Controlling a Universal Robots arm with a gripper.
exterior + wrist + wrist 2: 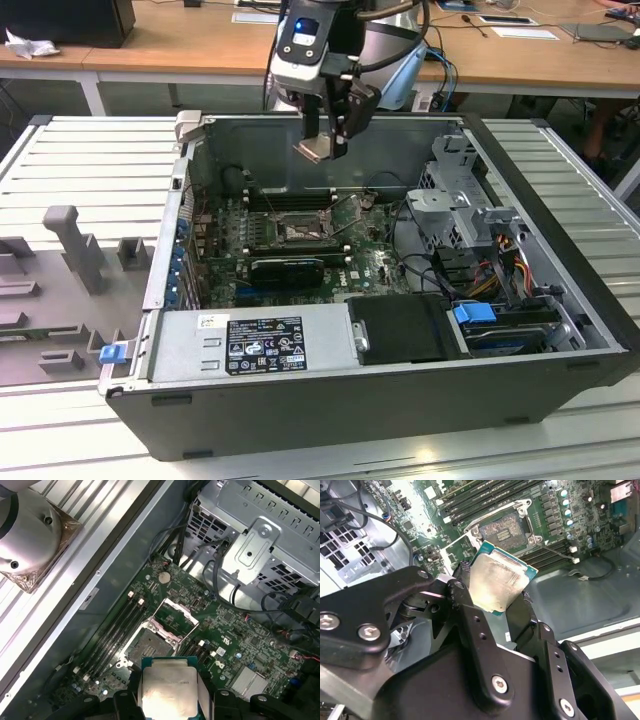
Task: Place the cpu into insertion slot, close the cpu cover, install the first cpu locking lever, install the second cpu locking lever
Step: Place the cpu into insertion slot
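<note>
My gripper [325, 140] hangs over the open computer case, shut on the cpu [312, 150] and well above the board. In both wrist views the black fingers [462, 597] press two opposite edges of the cpu [500, 582], silver top showing, green rim around it. The insertion slot [148, 645] lies below on the green board with its dark centre bare. The cpu cover [176, 615] stands tilted up from one edge of the slot. The insertion slot [502, 530] sits just beyond the held cpu [167, 692] in the second wrist view. A thin locking lever [555, 552] sticks out beside it.
Long black memory slots [485, 500] flank the socket. A black card [285, 268] lies across the board below it. A metal drive cage [455, 200] with cables fills the exterior view's right; the power supply [250, 345] sits at the front. Grey fixtures [70, 250] stand outside the case.
</note>
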